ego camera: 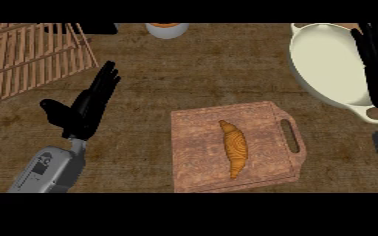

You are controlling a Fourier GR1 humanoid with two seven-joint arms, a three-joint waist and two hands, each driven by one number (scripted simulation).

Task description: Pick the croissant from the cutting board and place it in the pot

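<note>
Brown worktop (221,75) carries cutting board (236,150); croissant (235,149) lies untouched along its middle. Pot (325,65) waits at far right. Left hand (88,105) rests at left, fingers straight, holding nothing. Right hand: partly seen at far right edge, so pick not begun.

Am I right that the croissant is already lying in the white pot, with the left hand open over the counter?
Not quite: the head view shows the croissant lying on the cutting board, not in the white pot. The left hand is indeed open over the counter.
</note>
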